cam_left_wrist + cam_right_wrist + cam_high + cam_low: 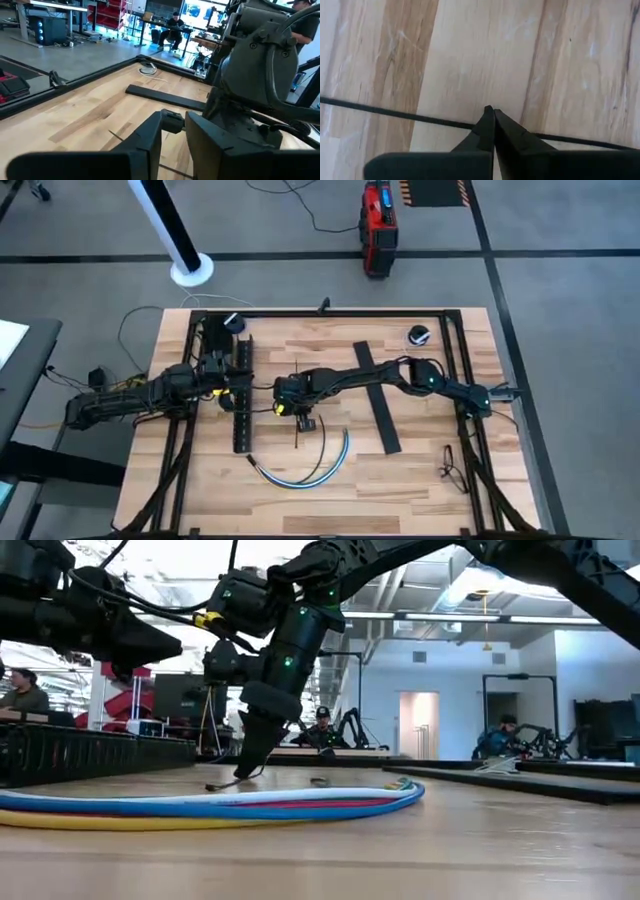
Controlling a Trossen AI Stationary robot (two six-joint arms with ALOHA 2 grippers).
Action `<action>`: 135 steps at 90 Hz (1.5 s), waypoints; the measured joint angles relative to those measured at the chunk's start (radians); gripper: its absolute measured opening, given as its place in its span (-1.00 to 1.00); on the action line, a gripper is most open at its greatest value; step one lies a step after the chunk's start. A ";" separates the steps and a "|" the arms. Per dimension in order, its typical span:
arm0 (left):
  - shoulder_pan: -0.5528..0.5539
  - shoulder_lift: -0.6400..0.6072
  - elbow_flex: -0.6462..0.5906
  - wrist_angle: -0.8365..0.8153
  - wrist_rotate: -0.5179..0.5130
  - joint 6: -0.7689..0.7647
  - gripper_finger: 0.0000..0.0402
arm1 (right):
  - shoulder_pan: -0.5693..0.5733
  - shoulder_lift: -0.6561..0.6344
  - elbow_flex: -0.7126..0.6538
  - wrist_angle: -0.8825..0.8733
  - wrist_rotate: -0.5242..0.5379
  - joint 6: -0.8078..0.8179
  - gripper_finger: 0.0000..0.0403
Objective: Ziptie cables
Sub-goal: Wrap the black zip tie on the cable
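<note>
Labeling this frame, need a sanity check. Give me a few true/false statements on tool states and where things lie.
1. The right tool is shut on a thin black ziptie. True.
2. The cables lie coiled on top of the slotted channel. False: they curve on the bare table, apart from it.
3. The left tool is shut on the cables. False: open, holding nothing.
4. The flat black strip lies on the table. True.

High view looks straight down; low view level across the same table (pixel 420 470).
</note>
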 joint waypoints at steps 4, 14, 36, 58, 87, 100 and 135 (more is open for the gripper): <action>0.000 0.000 0.000 0.000 0.000 0.000 -0.59 | 0.000 -0.001 0.000 -0.003 0.000 0.000 -1.00; 0.000 0.000 0.000 -0.001 -0.006 0.001 -0.59 | 0.000 -0.017 -0.002 -0.030 0.000 0.002 -1.00; 0.000 0.000 0.000 0.000 -0.003 0.000 -0.59 | 0.006 -0.032 -0.005 -0.052 0.005 0.009 -1.00; 0.000 0.000 0.002 0.008 0.007 -0.005 -0.59 | 0.020 -0.097 -0.005 -0.050 0.005 0.007 -1.00; 0.000 -0.002 0.002 0.011 0.010 -0.012 -0.59 | 0.122 -0.135 -0.003 -0.126 -0.014 0.034 -0.85; 0.000 -0.001 0.002 0.006 0.012 -0.023 -0.59 | 0.198 -0.135 -0.003 -0.129 -0.024 0.064 -0.65; -0.005 0.000 -0.007 -0.005 0.051 -0.073 -0.59 | 0.332 -0.129 -0.002 -0.010 -0.096 0.240 -0.25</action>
